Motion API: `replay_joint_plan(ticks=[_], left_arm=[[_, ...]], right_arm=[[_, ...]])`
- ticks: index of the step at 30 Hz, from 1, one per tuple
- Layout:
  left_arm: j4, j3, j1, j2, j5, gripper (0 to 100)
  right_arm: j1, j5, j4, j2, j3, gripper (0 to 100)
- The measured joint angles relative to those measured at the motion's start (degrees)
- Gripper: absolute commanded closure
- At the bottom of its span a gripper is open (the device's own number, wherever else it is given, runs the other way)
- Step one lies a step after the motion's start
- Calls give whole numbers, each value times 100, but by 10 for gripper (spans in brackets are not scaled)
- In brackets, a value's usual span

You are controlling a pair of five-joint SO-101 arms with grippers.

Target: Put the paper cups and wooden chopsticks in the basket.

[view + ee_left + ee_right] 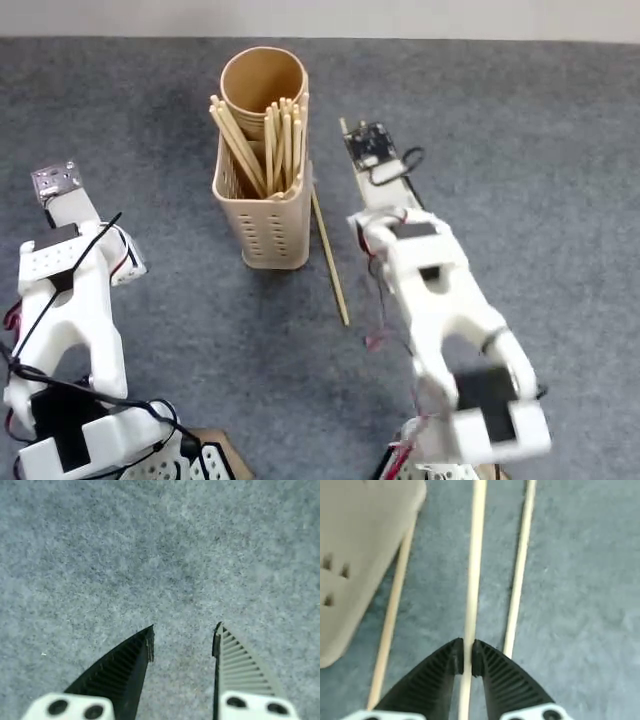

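A beige perforated basket (265,215) stands upright on the grey carpet, holding a paper cup (262,85) and several wooden chopsticks (280,140). A loose chopstick (330,255) lies on the carpet just right of the basket. My right arm (400,240) stretches out beside it. My right gripper (467,652) is shut on one chopstick (475,555). Another chopstick (520,565) lies to one side of the held one, and a third (392,610) lies against the basket's wall (360,555). My left gripper (182,637) is open over bare carpet, far left of the basket.
Grey carpet (520,130) covers the whole table, with open room on both sides of the basket. My left arm (70,270) stands at the left front, wires trailing from it. The arm bases sit at the near edge.
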Motion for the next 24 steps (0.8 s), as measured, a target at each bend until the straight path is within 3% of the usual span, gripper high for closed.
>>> replay_joint_plan(ticks=[8,14,24], left_arm=[[0,0,0,0,0,789],[0,0,9,0,0,789],[0,0,97,0,0,789]], right_arm=[[158,62,202,879,-1213,988],[800,88,202,914,-1240,849],[536,299,202,1143,-1266,850]])
